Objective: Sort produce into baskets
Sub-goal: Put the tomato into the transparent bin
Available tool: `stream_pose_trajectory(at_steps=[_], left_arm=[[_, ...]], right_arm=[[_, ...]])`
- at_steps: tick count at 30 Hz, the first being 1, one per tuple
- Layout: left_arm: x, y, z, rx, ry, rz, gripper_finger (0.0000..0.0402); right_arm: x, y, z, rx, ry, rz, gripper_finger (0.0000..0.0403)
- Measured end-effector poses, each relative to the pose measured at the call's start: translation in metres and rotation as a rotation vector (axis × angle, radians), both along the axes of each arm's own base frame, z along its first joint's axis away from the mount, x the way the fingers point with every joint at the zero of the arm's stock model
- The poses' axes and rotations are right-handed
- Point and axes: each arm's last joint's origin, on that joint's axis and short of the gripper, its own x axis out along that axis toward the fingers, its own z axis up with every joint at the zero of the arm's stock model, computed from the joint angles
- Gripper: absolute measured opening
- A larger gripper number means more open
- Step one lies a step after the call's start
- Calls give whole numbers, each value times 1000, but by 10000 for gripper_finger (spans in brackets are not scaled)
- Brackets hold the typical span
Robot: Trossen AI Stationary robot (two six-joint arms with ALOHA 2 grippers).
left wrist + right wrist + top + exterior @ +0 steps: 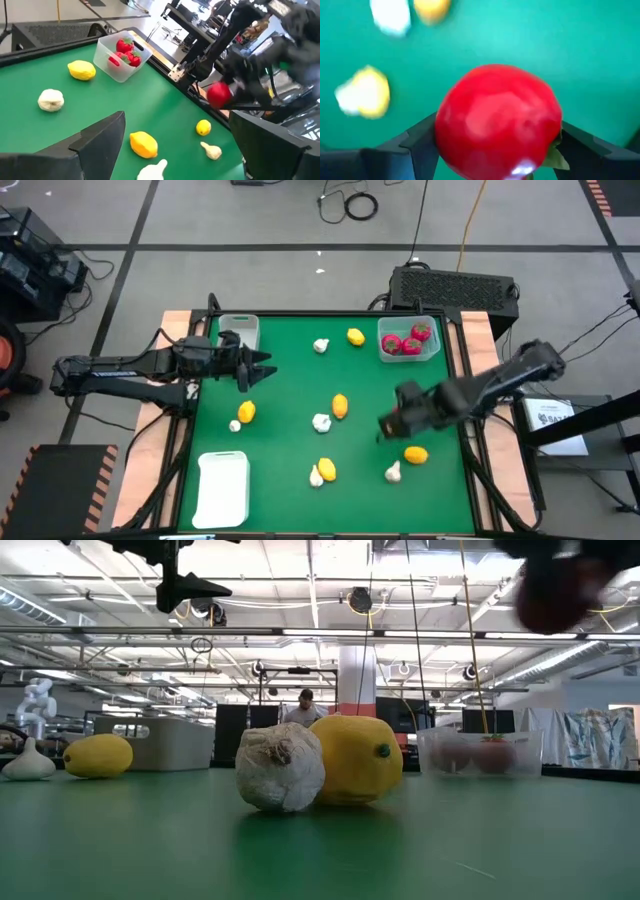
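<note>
Right gripper [495, 145]: clenched on round red toy fruit [497, 120] above green table [290, 395] — green leaf half hidden.
Left gripper [262, 365]: fingers spread, empty, beside grey-white rectangular bin [243, 330].
Clear square bin [409, 338]: red fruits held — count unclear.

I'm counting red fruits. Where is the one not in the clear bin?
The right gripper holds the red fruit above the table's right side, near a lemon.
</note>
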Motion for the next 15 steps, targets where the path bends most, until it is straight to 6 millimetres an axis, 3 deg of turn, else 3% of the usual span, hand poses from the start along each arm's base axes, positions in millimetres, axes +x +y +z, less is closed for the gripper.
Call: stream_pose_trajectory(at_steps=[6,15], left_arm=[[2,0,-2,92,33,-23,361],[9,1,-23,202,236,-78,361]], right_arm=[[2,-69,14,-137,-49,-104,290],[10,-159,7,-235,-3,-211,290]])
